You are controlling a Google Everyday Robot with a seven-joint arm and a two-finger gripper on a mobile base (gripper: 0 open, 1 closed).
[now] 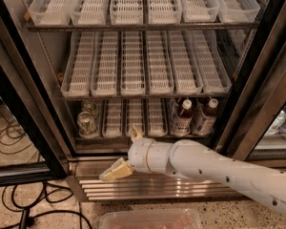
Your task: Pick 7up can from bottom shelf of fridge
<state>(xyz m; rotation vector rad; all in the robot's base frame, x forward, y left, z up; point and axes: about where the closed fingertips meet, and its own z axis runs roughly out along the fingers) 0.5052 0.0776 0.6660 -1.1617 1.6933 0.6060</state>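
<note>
One clear plastic tub [150, 219] sits at the nearest edge of the view on the speckled floor, with black cables [19, 209] trailing over the floor to its left. Just past it, the white arm [219, 168] reaches in from the lower right and ends at the gripper [123, 156], which hangs in front of the base of the fridge [19, 99], over the ribbed steel grille [133, 187]. Its two yellowish fingers [115, 171] are spread apart and hold nothing: one points down and left across the grille, and the tip of the other shows above the wrist, against the dark front edge of the bottom shelf [133, 140].

Behind that edge, the 7up can [86, 123] stands upright at the front of the leftmost lane, up and to the left of the gripper and clear of it. A second shiny shape stands behind it in the same lane; what it is I cannot tell. Two bottles [183, 117] with brown liquid and white caps stand side by side in the right-hand lanes. Higher up and farther back come two more rows of white slotted trays [133, 63].
</note>
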